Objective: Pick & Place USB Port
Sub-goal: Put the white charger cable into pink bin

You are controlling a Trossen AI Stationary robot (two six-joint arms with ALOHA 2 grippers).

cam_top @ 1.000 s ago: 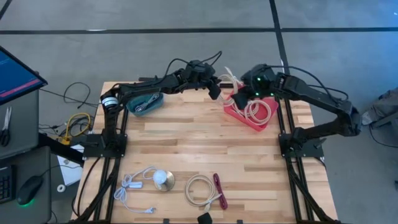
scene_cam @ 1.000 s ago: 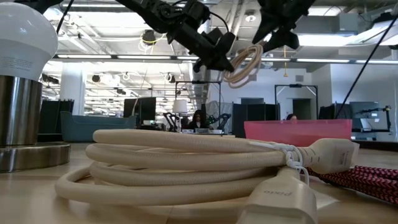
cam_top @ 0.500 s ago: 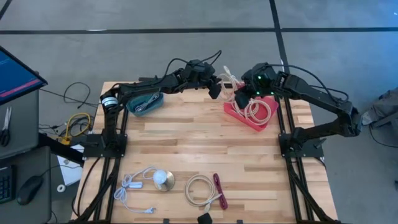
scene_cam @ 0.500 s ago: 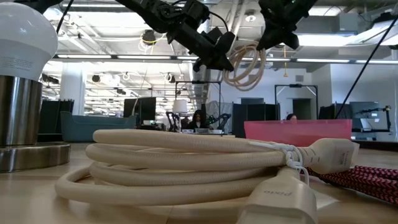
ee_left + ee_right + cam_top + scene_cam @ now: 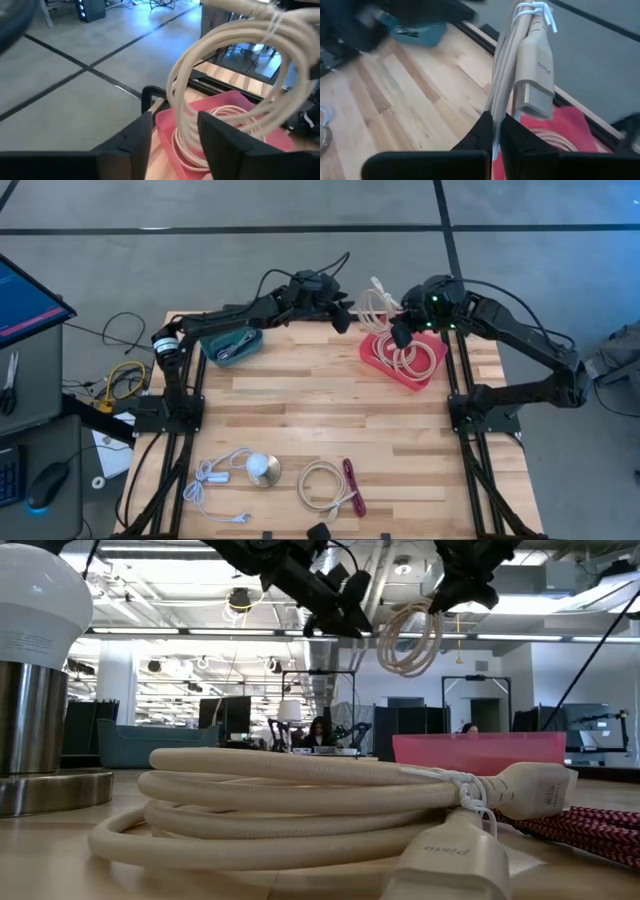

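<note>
Holding: one cream coiled USB cable [image 5: 512,65], pinched in my right gripper [image 5: 495,131], hanging above the pink tray [image 5: 378,363] for dropping in. Left gripper [image 5: 175,137]: fingers parted, released, beside the coil.

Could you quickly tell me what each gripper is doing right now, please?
Left gripper: open, holding nothing, beside the hanging cable coil.
Right gripper: shut on the cable coil, above the pink tray.
</note>
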